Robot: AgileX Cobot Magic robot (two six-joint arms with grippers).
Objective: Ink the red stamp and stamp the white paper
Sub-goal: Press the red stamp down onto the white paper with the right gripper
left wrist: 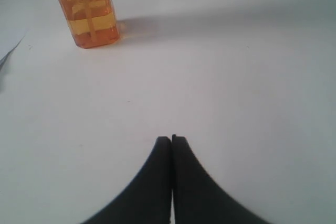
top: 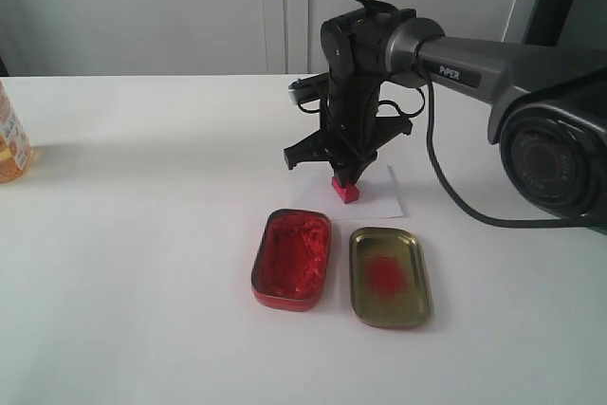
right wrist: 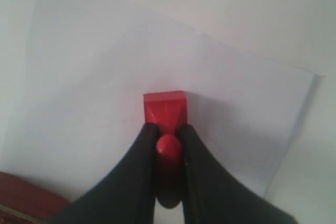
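The red stamp (top: 345, 190) stands with its square base on the white paper (top: 384, 194), just behind the two tins. My right gripper (top: 345, 177) comes down from above and is shut on the stamp's knob. In the right wrist view the stamp (right wrist: 166, 109) sits near the middle of the paper (right wrist: 94, 87), its knob pinched by the gripper (right wrist: 168, 129). I see no imprint on the bare paper. My left gripper (left wrist: 171, 140) is shut on nothing, well above bare tabletop, and does not show in the exterior view.
The red oblong tin of ink paste (top: 292, 258) and the gold lid with a red smear (top: 389, 275) lie side by side in front of the paper. An orange bottle (top: 11, 144) (left wrist: 86, 9) stands at the far left.
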